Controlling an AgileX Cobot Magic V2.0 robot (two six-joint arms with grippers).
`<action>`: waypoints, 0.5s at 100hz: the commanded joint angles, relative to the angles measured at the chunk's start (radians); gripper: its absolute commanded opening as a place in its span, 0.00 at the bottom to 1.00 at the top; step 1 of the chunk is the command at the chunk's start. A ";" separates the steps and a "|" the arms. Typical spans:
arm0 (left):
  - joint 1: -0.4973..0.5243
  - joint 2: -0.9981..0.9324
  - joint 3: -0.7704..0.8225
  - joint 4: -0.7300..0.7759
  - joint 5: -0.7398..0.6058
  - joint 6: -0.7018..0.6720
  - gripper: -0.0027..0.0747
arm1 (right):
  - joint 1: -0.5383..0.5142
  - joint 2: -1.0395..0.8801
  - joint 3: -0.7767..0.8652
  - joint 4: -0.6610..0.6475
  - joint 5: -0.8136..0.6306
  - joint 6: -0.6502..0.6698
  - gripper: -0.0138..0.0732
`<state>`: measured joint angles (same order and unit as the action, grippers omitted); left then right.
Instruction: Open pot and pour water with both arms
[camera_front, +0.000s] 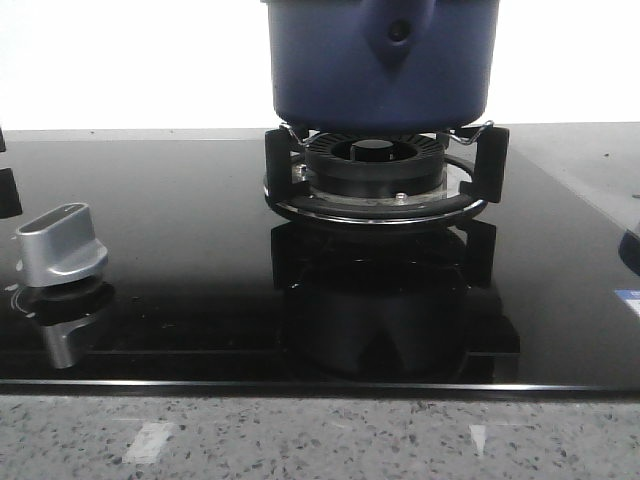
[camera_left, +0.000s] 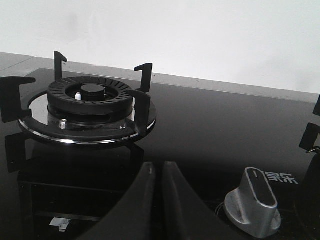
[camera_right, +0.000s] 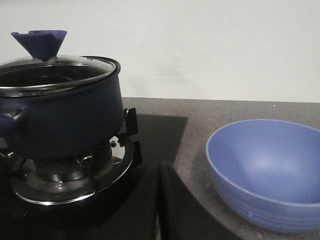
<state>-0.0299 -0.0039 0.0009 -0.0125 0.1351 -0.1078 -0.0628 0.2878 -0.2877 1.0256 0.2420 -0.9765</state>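
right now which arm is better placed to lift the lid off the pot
Right, likely. The right gripper, fingers together, looks at the pot and its lid knob. The left gripper faces a bare burner and a silver knob.

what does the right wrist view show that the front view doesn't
Only the right wrist view shows the pot's glass lid with its blue knob, still on, the empty blue bowl on the counter beside the stove, and the right gripper, fingers together. Only the front view shows the silver stove knob and the handle bracket with its round hole. Both show the blue pot sitting on the black burner grate.
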 joint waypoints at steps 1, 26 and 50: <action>-0.011 -0.028 0.031 -0.008 -0.077 0.002 0.01 | 0.003 0.006 -0.025 0.017 -0.041 -0.007 0.10; -0.011 -0.028 0.031 -0.008 -0.077 0.002 0.01 | 0.003 0.006 -0.025 0.017 -0.041 -0.007 0.10; -0.011 -0.028 0.031 -0.008 -0.077 0.002 0.01 | 0.003 0.006 -0.023 -0.468 -0.158 0.472 0.10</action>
<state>-0.0299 -0.0039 0.0009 -0.0125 0.1351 -0.1078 -0.0628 0.2878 -0.2877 0.8126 0.1795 -0.7646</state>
